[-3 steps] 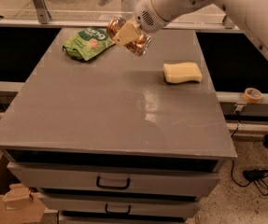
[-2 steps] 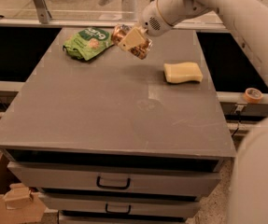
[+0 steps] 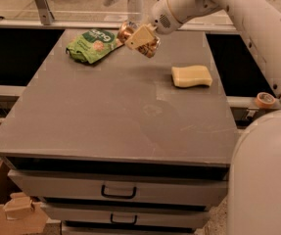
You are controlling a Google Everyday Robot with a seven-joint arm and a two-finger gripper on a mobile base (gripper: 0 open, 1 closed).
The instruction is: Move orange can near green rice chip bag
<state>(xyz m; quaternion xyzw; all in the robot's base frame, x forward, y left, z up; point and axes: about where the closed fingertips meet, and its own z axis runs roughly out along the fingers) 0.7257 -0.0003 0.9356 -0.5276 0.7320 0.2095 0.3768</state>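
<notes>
The green rice chip bag (image 3: 91,44) lies flat at the far left of the grey table top (image 3: 115,111). My gripper (image 3: 140,37) is shut on the orange can (image 3: 148,46) and holds it tilted in the air just right of the bag, over the table's far middle. The can's silver end (image 3: 126,32) points left toward the bag. My white arm (image 3: 218,4) comes in from the upper right.
A pale yellow sponge (image 3: 192,76) lies at the right of the table. A roll of tape (image 3: 265,100) sits on the rail beyond the right edge. Drawers (image 3: 118,192) are under the table front, and a cardboard box (image 3: 12,212) stands at lower left.
My gripper has kept the can in about the same spot, close to the green bag. The sponge and bag have not moved.
</notes>
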